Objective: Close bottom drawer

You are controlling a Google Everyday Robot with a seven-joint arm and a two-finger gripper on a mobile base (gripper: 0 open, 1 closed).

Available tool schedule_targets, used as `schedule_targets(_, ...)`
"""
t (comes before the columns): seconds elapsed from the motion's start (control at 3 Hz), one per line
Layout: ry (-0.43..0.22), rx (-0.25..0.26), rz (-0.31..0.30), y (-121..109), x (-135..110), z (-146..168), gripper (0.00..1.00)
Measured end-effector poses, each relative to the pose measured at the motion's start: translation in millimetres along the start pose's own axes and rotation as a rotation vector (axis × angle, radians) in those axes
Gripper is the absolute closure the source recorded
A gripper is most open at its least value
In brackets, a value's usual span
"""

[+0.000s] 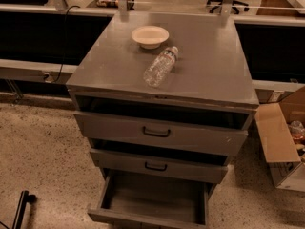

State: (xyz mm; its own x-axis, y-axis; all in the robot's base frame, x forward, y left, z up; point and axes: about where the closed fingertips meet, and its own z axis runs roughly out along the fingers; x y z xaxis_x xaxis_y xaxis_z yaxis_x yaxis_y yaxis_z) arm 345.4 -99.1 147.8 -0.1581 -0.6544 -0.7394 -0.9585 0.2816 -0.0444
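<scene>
Sitting pulled far out toward the near edge of the shot, the bottom drawer (153, 200) is at the foot of the grey cabinet (209, 80). Its plain grey inside is fully exposed, and its front panel is cut by the lower frame edge, so no handle shows. The closing is not yet done. The gripper is out of frame, so I can't tell its state. Directly above is the middle drawer (190, 168), slightly ajar, with a dark gap over its front and a small black bar handle at the centre. Above that is the top drawer (200, 138), wider and taller-fronted, also ajar, with the same kind of handle and a dark slot under the cabinet top. Each drawer up is wider than the one below. On the cabinet top a cream bowl (150, 36) stands upright toward the far side, about centre. A clear plastic bottle (161, 66) lies on its side just near of the bowl, with its cap end pointing far-right toward it. The floor (43, 151) is speckled. To the right of the cabinet an open cardboard box (281, 142) stands on it, one flap hanging toward the cabinet. At near left a black bar-shaped object (21, 209) lies on the floor, and I can't tell what it is. Behind the cabinet a long dark bench (33, 37) runs left to right, and a chair base (226, 3) shows at far right.
</scene>
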Motion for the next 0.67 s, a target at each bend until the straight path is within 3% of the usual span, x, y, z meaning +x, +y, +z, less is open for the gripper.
schedule_targets(0.33,0.029,0.058,-0.035,-41.8,-5.3,13.5,1.0)
schedule_targets(0.67,0.029,0.057,-0.035,-41.8,-5.3,13.6,1.0)
